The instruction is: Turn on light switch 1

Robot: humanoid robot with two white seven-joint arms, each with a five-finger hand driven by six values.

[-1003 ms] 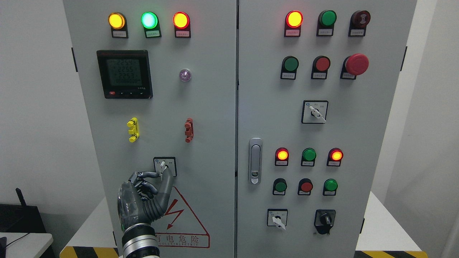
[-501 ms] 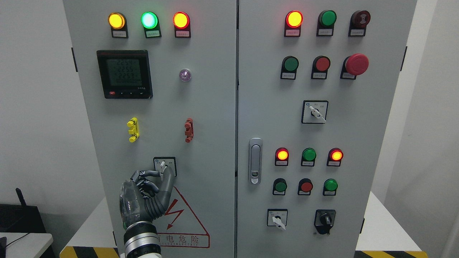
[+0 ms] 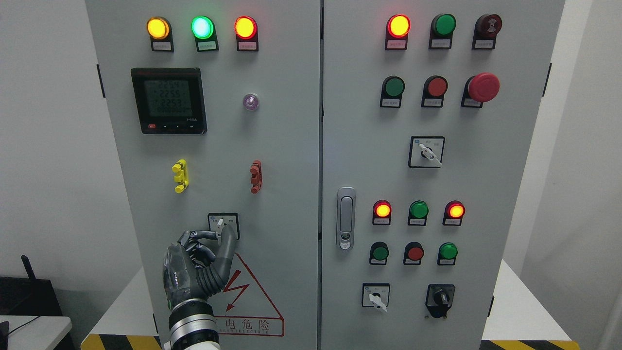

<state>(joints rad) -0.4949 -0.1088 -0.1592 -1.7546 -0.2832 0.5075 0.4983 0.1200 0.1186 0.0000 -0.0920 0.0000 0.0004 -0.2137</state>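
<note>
While the left hand (image 3: 201, 257) reaches up from the lower left of the cabinet (image 3: 291, 146), its fingers (image 3: 224, 240) are pinched together on the white lever of the small rotary switch (image 3: 223, 225), which sits low on the left door, above the red warning triangle (image 3: 248, 301). The lever stands nearly upright, leaning a little to the right. The right hand is not in view.

The grip looks thin: only the fingertips meet a short, smooth lever, so in my judgement they could slide off as the wrist turns, leaving the switch between positions. A twist the wrong way would not switch the light on either, and the tiny labels on the switch plate are too small to read, so I cannot tell which way is on. Pushing hard into the door instead of turning could also jam the fingertips against the plate.

Nothing stands between the hand and the switch. Above it on the same door are a yellow clip (image 3: 180, 176) and a red clip (image 3: 255, 176), well clear, then a meter (image 3: 168, 100) with a lit screen and a row of three glowing lamps (image 3: 202, 27) at the top. The right door carries more lamps and buttons, a big red stop button (image 3: 483, 87), three more rotary switches and a door handle (image 3: 345, 218), all well apart from the hand. A white table (image 3: 520, 306) holds a black box.
</note>
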